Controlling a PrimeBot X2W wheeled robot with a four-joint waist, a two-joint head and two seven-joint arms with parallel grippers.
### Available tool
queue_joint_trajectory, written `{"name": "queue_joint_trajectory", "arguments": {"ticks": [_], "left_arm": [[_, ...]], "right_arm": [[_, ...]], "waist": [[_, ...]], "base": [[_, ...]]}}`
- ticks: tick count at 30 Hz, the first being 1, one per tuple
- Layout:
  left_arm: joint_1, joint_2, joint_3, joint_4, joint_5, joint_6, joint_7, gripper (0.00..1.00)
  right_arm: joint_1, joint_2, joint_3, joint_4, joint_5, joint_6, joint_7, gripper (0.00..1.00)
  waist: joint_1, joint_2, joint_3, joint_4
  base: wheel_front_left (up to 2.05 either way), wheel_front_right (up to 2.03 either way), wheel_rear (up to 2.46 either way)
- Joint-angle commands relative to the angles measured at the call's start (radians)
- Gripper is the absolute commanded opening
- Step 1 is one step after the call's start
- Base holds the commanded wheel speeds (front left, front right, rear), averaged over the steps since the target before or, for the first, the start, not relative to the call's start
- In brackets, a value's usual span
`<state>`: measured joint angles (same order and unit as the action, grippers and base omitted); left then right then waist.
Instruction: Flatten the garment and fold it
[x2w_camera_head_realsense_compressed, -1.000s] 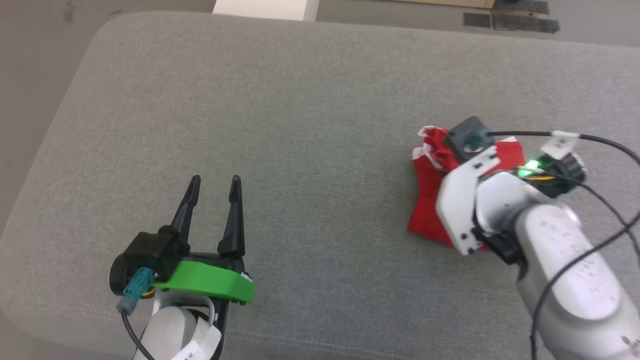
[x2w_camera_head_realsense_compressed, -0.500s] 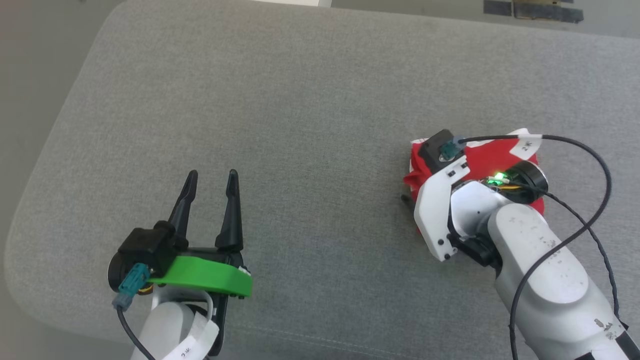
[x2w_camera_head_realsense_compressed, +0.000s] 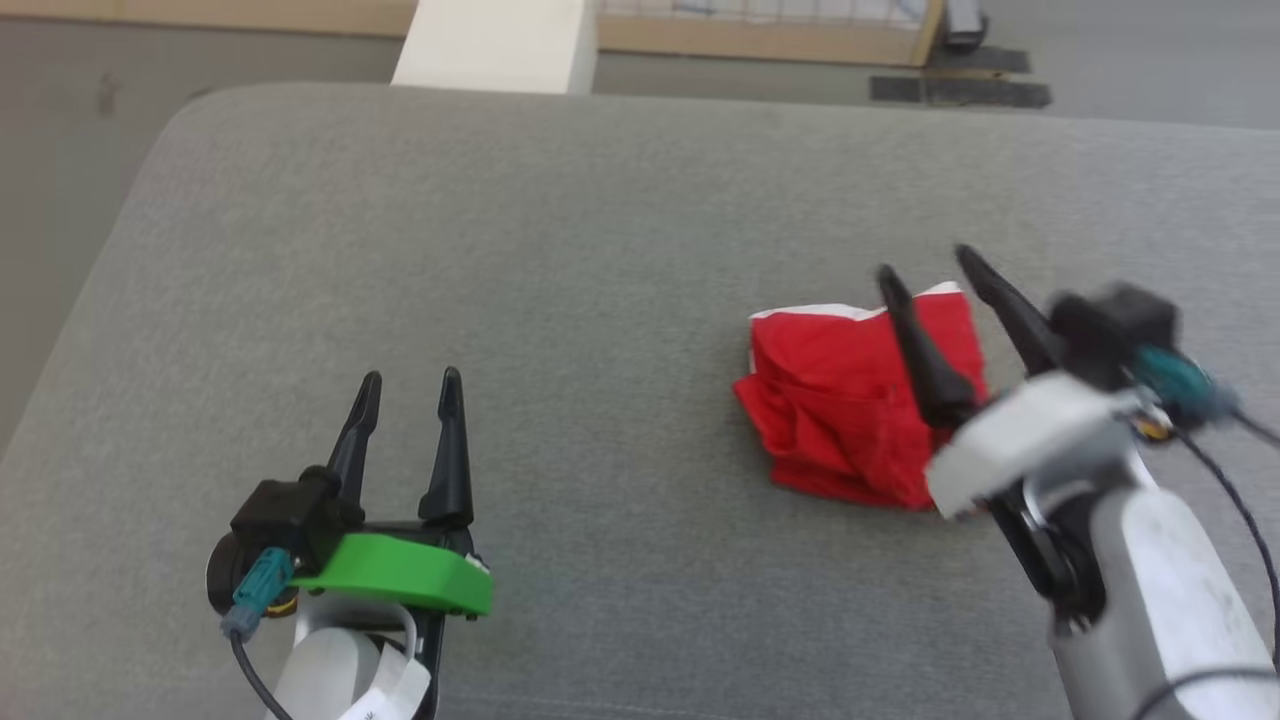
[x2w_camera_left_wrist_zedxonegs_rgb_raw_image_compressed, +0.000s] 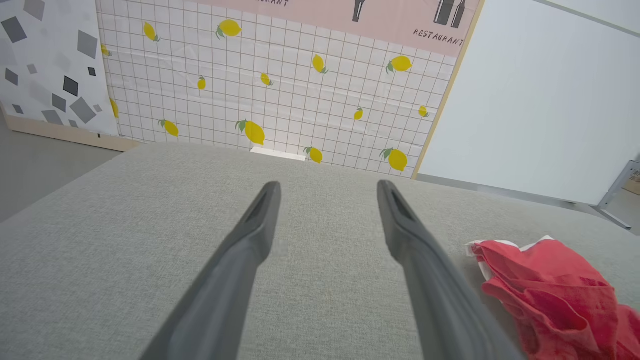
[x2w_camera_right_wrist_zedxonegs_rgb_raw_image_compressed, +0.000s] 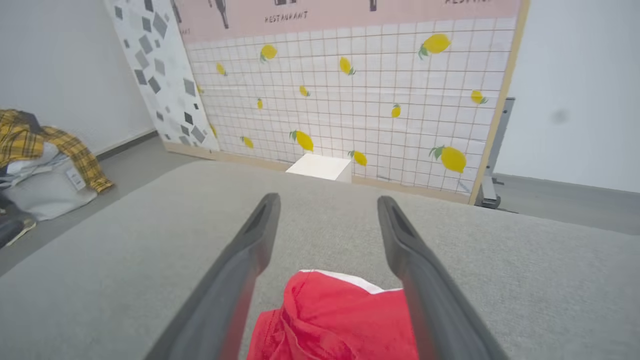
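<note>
The word "RESTAURANT" is legible in dark capitals on the pink band topping the lemon-print wall panel, confirmed in both wrist views. The white tag low in the head view bears marks too small to read.

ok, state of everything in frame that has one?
garment: crumpled in a heap on the cushion, not flat, not held
left end effector: open, empty, apart from the garment
right end effector: open, empty, fingers over the garment
</note>
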<state>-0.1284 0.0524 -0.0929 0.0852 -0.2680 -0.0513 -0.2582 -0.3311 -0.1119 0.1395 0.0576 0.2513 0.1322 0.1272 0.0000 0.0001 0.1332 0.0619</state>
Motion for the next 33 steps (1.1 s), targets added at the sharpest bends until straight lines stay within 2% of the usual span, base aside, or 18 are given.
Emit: {"name": "queue_joint_trajectory", "arguments": {"ticks": [1, 7, 14, 28, 31, 33], "left_arm": [[0.019, -0.002, 0.006, 0.003, 0.012, -0.001, -0.004, 1.0], [0.038, -0.002, 0.011, 0.014, 0.019, -0.009, -0.004, 1.0], [0.064, -0.002, 0.014, 0.018, 0.021, -0.01, -0.004, 1.0], [0.088, -0.002, 0.019, 0.022, 0.024, -0.013, -0.004, 1.0], [0.084, -0.002, 0.017, 0.021, 0.022, -0.011, -0.004, 1.0], [0.079, -0.002, 0.015, 0.019, 0.023, -0.011, -0.004, 1.0]], "right_arm": [[0.041, 0.011, -0.023, -0.017, -0.005, -0.002, -0.041, 1.0], [0.199, 0.044, -0.148, -0.04, -0.056, -0.002, -0.252, 1.0], [0.329, 0.058, -0.202, 0.002, -0.098, -0.002, -0.351, 1.0], [0.356, 0.057, -0.183, 0.004, -0.135, -0.002, -0.364, 1.0], [0.327, 0.038, -0.158, 0.004, -0.121, -0.002, -0.338, 1.0], [0.296, 0.023, -0.138, 0.017, -0.071, -0.002, -0.285, 1.0]], "waist": [[0.0, -0.0001, -0.041, -0.048], [0.0, -0.0001, -0.075, -0.1], [0.0, -0.0001, -0.097, -0.131], [0.0, -0.0001, -0.102, -0.13], [0.0, -0.0001, -0.095, -0.125], [0.0, -0.0001, -0.087, -0.122]], "base": [[0.0, 0.0, 0.0], [0.0, 0.0, 0.0], [0.0, 0.0, 0.0], [0.0, 0.0, 0.0], [0.0, 0.0, 0.0], [0.0, 0.0, 0.0]]}}
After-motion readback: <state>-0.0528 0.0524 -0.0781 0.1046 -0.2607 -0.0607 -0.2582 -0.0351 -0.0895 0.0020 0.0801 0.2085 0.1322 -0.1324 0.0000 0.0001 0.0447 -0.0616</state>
